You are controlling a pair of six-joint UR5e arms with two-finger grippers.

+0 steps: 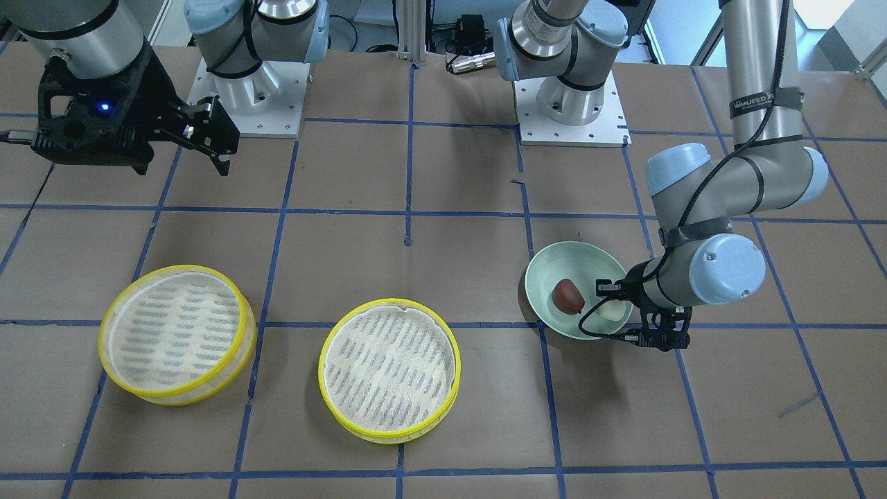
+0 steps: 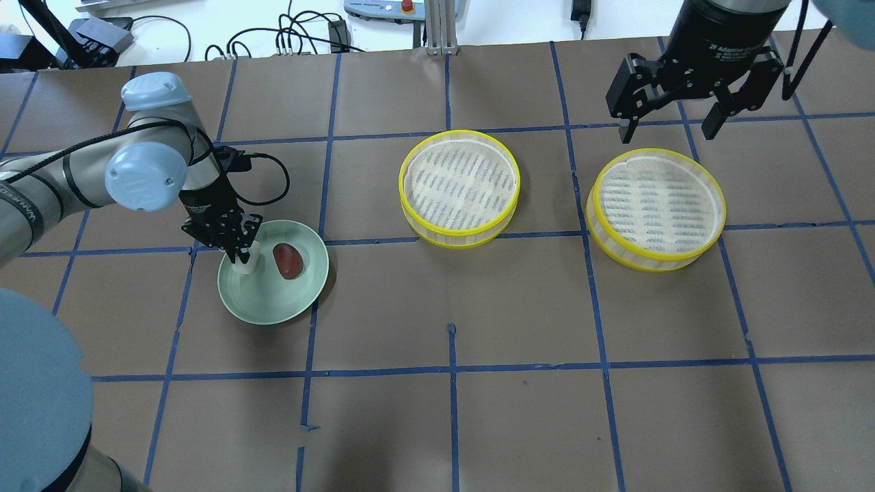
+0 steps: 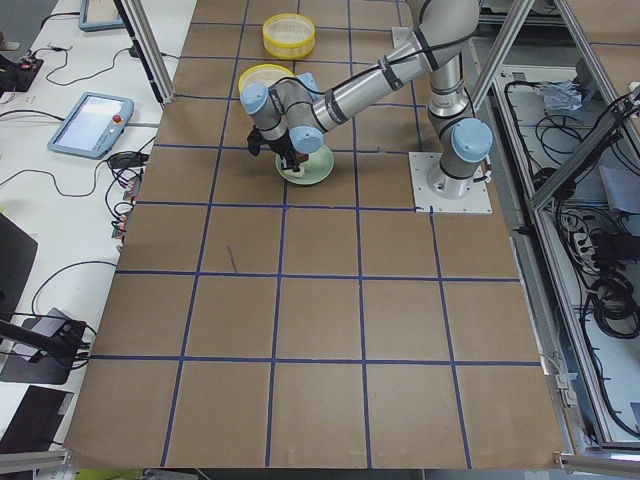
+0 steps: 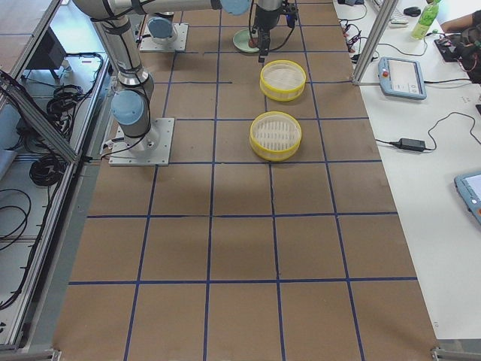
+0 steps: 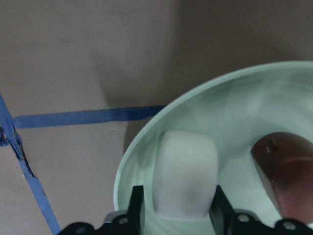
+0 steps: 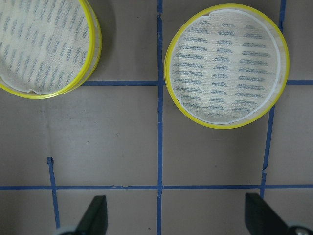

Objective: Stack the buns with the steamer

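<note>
White bun (image 5: 186, 176) in left pincer (image 2: 240, 254), brown bun (image 2: 288, 260) beside; two trays (image 2: 459, 179) (image 2: 656, 208); right pincer (image 2: 668, 131) wide

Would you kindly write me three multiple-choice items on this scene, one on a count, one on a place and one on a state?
1. How many yellow-rimmed steamer trays stand on the table?
A one
B two
C three

2. Where is the white bun?
A in a steamer tray
B on the bare table
C in the green bowl, between the fingers of the left hand

3. How is the right hand?
A open and empty
B shut on a tray
C shut on the white bun

Answers:
1 B: the overhead and front views both show two trays.
2 C: the left wrist view shows it in the bowl with a finger at each side.
3 A: its fingers stand wide apart above the table with nothing between them.
</note>
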